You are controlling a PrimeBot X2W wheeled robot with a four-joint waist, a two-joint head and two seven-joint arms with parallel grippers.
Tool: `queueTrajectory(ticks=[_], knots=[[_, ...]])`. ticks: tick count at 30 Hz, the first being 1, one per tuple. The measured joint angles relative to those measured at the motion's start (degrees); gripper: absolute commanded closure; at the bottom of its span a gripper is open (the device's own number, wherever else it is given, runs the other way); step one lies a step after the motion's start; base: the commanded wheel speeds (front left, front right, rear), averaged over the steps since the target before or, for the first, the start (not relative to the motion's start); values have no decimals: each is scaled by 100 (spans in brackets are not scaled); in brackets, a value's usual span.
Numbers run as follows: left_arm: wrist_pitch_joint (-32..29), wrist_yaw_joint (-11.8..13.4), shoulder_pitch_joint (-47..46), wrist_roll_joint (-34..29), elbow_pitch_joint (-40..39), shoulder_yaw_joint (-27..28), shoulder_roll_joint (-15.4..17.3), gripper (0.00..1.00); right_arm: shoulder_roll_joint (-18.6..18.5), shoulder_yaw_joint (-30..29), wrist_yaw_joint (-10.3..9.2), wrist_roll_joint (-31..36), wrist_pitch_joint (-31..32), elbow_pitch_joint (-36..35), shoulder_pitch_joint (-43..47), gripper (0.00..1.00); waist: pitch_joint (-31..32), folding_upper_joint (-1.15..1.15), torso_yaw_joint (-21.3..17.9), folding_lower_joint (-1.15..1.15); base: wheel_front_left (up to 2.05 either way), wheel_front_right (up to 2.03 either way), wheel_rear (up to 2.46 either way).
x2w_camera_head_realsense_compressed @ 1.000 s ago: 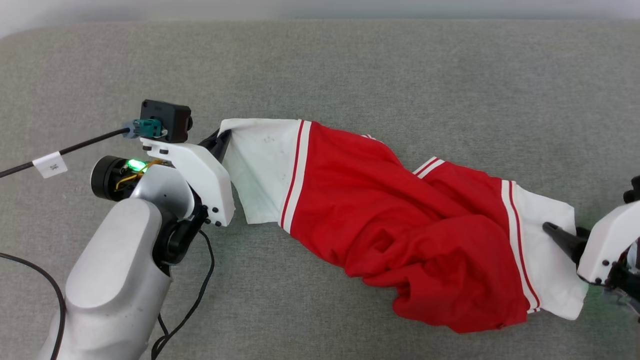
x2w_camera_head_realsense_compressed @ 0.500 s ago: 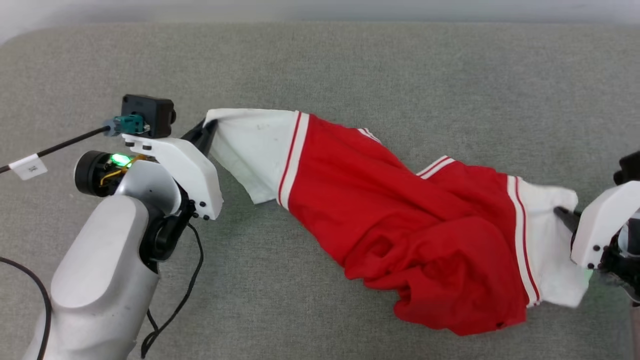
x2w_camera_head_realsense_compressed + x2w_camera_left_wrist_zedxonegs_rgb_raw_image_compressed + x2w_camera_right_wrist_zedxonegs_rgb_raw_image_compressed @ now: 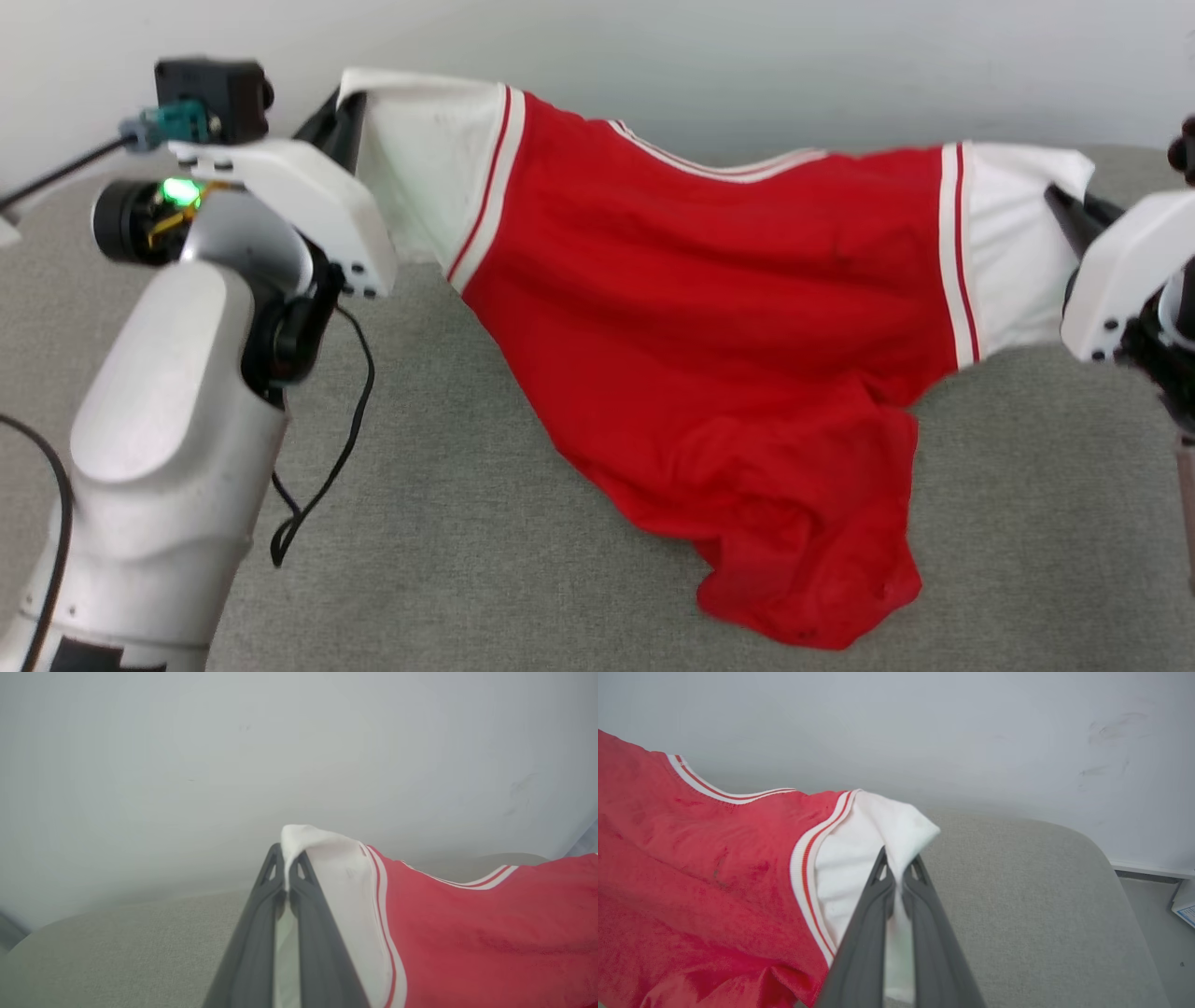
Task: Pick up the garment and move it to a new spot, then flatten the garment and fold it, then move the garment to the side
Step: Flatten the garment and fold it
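Observation:
The garment (image 3: 709,308), a red shirt with white sleeve panels and red-white striped trim, hangs stretched between both arms above the grey surface (image 3: 523,579). Its lower hem droops onto the surface at the lower right. My left gripper (image 3: 347,98) is shut on the white left sleeve (image 3: 336,877), with cloth pinched between its dark fingers (image 3: 261,914). At the far right my right gripper (image 3: 1060,201) is shut on the other white sleeve (image 3: 878,835), its fingers (image 3: 873,914) pressed together over the fabric. Any lettering is hidden.
A pale wall (image 3: 747,56) rises behind the grey padded surface. Black cables (image 3: 327,467) hang beside my left forearm (image 3: 168,448). In the right wrist view the surface's rounded right edge (image 3: 1111,858) drops to a floor with a white object (image 3: 1186,903).
Both grippers have risen with the sleeves and the shirt has lifted off the surface and spread wider. The right gripper has shut on its sleeve. The head view has tilted up to show the wall.

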State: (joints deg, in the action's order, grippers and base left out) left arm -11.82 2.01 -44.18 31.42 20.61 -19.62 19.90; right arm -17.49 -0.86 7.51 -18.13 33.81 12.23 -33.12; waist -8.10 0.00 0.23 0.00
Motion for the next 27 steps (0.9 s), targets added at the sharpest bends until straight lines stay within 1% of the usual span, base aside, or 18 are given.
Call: queueTrajectory(ticks=[5, 11, 12, 14, 19, 24, 27], knots=[[102, -78, -803, -14, 447, 23, -109, 100, -46, 277, 0, -73, -137, 399, -795, 100, 134, 0, -95, 0, 0, 0, 0], [577, -145, -1973, -146, 1209, 115, -249, 100, -124, 502, 0, -127, -476, 1002, -1900, 100, -103, 0, -134, 0, 0, 0, 0], [702, -156, -2162, -146, 1318, 138, -275, 100, -108, 482, 0, -183, -536, 1110, -2085, 100, -160, 0, -146, 0, 0, 0, 0], [848, -159, -2601, -241, 1569, 131, -282, 100, -154, 528, 0, -92, -656, 1271, -2490, 100, -301, 0, -167, 0, 0, 0, 0], [1263, -186, -3588, -392, 1983, 163, -268, 100, -109, 619, 0, 74, -1069, 1540, -3503, 100, -745, 0, -233, 0, 0, 0, 0], [1728, -257, -4474, -499, 2299, 215, -219, 100, -93, 591, 0, 318, -1696, 1790, -4479, 100, -1238, 0, -296, 0, 0, 0, 0], [1927, -354, -4959, -555, 2404, 207, -197, 100, -78, 554, 0, 388, -2060, 1945, -5003, 100, -1518, 0, -323, 0, 0, 0, 0]])
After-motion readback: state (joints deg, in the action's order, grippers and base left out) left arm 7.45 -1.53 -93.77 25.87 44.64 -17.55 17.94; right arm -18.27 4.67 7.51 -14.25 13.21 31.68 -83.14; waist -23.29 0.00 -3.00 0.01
